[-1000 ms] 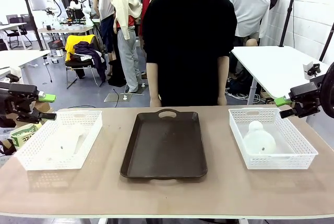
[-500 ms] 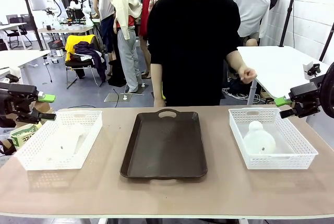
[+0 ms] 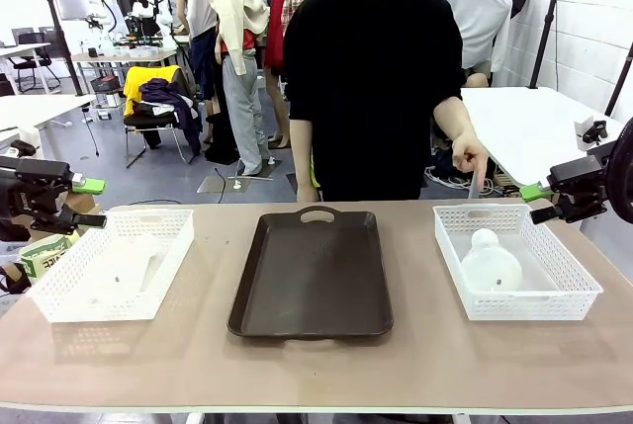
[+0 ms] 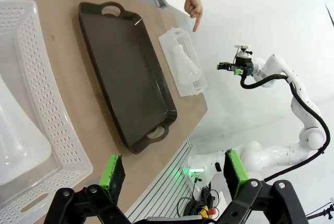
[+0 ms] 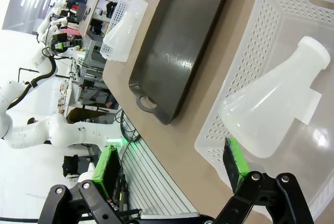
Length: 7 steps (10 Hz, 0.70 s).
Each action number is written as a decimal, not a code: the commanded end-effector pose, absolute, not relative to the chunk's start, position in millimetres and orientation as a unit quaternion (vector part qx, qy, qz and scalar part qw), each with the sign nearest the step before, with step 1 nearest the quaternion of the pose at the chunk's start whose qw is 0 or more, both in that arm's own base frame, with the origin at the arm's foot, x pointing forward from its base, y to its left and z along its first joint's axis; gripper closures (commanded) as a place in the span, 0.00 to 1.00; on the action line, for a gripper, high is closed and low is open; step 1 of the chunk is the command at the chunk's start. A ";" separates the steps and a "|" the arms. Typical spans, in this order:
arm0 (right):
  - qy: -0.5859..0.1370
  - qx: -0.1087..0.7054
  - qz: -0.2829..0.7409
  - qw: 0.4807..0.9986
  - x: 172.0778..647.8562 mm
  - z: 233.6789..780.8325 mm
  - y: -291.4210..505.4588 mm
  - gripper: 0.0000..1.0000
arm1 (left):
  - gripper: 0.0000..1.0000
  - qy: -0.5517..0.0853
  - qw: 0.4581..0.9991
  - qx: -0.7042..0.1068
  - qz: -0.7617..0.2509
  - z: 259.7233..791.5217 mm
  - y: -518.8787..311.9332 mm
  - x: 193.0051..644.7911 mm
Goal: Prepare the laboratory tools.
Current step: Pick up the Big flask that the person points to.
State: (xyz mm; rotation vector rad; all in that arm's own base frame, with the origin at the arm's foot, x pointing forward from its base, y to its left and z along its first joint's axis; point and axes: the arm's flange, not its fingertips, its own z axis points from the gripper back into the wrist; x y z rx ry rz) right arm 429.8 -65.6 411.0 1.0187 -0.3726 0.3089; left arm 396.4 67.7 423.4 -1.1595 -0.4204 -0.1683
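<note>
right flask: lies on its side in the right basket, neck toward the person's side.
left flask: lies in the left basket, faint against the white lattice.
tray: bare, between the baskets.
person's hand: index finger points down at the right basket, other fingers curled.
left gripper: pads spread, holding nothing, off the table's left edge.
right gripper: pads spread, holding nothing, off the right edge.
handling: probably light, hollow, thin-walled. The smooth cone would likely slip out of the pads.
grip: across the cylindrical neck below the lip, from above. Expect the base to swing down on lift.
</note>
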 end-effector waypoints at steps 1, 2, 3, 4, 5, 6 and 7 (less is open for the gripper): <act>-0.175 0.485 0.148 0.844 429.6 410.1 -64.6 0.00 | 0.00 -0.200 0.807 -0.550 -0.078 423.7 68.3 396.7; -0.175 0.485 0.148 0.844 429.6 410.1 -64.6 0.00 | 0.00 -0.200 0.807 -0.550 -0.078 423.7 68.3 396.7; -0.175 0.485 0.148 0.844 429.6 410.1 -64.6 0.00 | 0.00 -0.200 0.807 -0.550 -0.078 423.7 68.3 396.7; -0.175 0.485 0.148 0.844 429.6 410.1 -64.6 0.00 | 0.00 -0.200 0.807 -0.550 -0.078 423.7 68.3 396.7; -0.175 0.485 0.148 0.844 429.6 410.1 -64.6 0.00 | 0.00 -0.200 0.807 -0.550 -0.078 423.7 68.3 396.7; -0.175 0.485 0.148 0.844 429.6 410.1 -64.6 0.00 | 0.00 -0.200 0.807 -0.550 -0.078 423.7 68.3 396.7; -0.175 0.485 0.148 0.844 429.6 410.1 -64.6 0.00 | 0.00 -0.200 0.807 -0.550 -0.078 423.7 68.3 396.7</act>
